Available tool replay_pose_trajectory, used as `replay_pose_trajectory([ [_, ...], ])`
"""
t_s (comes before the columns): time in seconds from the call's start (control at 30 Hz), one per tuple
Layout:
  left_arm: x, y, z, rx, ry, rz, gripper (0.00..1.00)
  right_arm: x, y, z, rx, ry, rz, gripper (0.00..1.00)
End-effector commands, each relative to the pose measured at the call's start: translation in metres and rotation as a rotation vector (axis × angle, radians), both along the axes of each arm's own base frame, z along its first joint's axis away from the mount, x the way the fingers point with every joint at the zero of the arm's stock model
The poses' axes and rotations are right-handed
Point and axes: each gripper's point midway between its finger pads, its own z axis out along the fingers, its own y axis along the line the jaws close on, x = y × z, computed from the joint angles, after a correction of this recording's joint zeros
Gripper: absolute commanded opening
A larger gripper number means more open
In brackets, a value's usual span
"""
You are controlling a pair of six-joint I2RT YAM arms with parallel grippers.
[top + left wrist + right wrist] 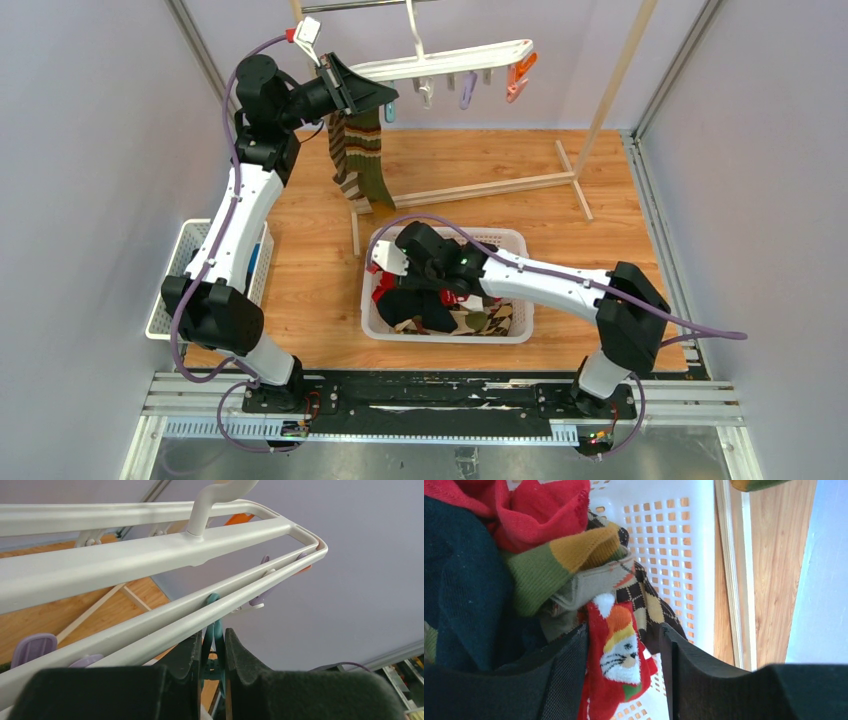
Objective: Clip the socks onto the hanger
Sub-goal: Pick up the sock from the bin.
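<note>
Wooden tabletop point(300, 285), white basket point(450, 338) of mixed socks point(490, 318), right gripper point(623, 632) inside

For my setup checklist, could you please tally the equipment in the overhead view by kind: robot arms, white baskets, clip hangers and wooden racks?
Robot arms: 2
White baskets: 2
Clip hanger: 1
Wooden rack: 1
Total: 6
</note>
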Motion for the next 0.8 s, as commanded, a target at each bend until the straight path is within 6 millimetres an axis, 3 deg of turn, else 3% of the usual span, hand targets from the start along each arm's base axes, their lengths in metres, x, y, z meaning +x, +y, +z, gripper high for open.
replay_pose_trajectory([
  [0.0, -0.009, 0.005, 0.004, -0.006, 0.012, -0.022, 0.00, -0.004, 0.009, -0.006, -0.102, -0.055, 0.098, 0.51],
  [0.23, -0.009, 0.007, 0.005, -0.007, 0.012, -0.023, 0.00, -0.005, 0.009, -0.024, -0.205, -0.102, 0.123, 0.44],
  [0.27, -0.010, 0.007, 0.005, -0.008, 0.010, -0.023, 0.00, -0.004, 0.010, -0.023, -0.206, -0.111, 0.118, 0.40],
  [0.37, -0.010, 0.008, 0.007, -0.010, 0.007, -0.021, 0.00, 0.012, 0.016, -0.006, -0.157, -0.196, 0.047, 0.06],
  [0.4, -0.009, 0.008, 0.007, -0.010, 0.008, -0.020, 0.00, 0.019, 0.017, 0.005, -0.123, -0.231, 0.006, 0.00],
  [0.53, -0.010, 0.008, 0.008, -0.010, 0.006, -0.022, 0.00, 0.033, 0.021, 0.065, 0.162, -0.237, -0.134, 0.00],
  [0.63, -0.011, 0.008, 0.010, -0.011, 0.001, -0.022, 0.00, 0.023, 0.021, 0.129, 0.499, -0.138, -0.137, 0.00],
  [0.77, -0.011, 0.009, 0.012, -0.018, -0.004, -0.020, 0.00, 0.002, 0.025, 0.194, 0.878, -0.002, -0.037, 0.00],
])
